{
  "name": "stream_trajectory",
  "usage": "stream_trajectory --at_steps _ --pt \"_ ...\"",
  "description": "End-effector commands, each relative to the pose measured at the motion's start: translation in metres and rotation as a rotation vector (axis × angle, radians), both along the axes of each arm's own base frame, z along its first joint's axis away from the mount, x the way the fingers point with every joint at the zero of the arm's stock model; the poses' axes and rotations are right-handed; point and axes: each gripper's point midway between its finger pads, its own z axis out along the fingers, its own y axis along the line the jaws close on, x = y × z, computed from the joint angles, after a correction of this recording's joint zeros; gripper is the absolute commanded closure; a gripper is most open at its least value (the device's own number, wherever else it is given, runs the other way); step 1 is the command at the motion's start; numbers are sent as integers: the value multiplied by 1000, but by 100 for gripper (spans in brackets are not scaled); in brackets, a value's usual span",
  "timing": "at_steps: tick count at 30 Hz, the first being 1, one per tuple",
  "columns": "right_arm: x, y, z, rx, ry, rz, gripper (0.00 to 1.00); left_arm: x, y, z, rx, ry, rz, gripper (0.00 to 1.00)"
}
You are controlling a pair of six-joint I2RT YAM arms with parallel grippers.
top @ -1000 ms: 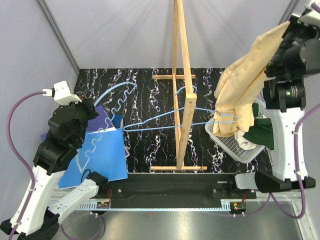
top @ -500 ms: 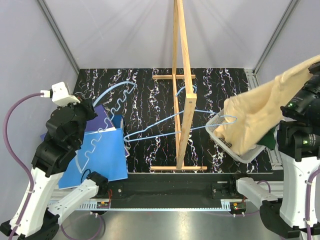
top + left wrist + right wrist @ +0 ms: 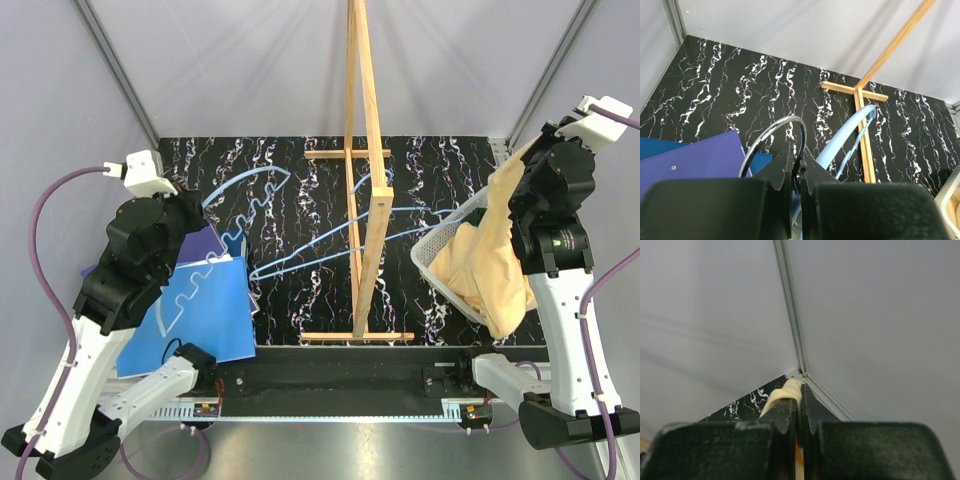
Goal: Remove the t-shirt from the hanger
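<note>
While the right fingers [image 3: 782, 420] are pinching a fold of the cream t-shirt [image 3: 485, 275] tight between them, the cloth is hanging limp from that one point and sagging into the basket [image 3: 432, 268] at the right side of the table [image 3: 300, 160]. The left fingers [image 3: 779, 172] are clamping the hanger [image 3: 837, 135] at its top. Judging from the drape, the shirt is behaving as light, soft and unbreakable. A bunched fold or the collar is offering the surest hold, whereas a single thin layer is risking slipping free.

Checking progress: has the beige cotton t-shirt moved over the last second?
Yes. The beige cotton t-shirt has dropped lower in the overhead view, from above the white mesh basket down into it.
</note>
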Motion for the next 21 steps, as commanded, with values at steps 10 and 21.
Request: stream_trajectory --at_steps 10,21 --pt "-2 36 -104 416 45 143 97 -8 -12 28 20 -37 -104 100" --pt "-32 49 -320 722 443 -66 87 4 -39 17 21 17 -213 100"
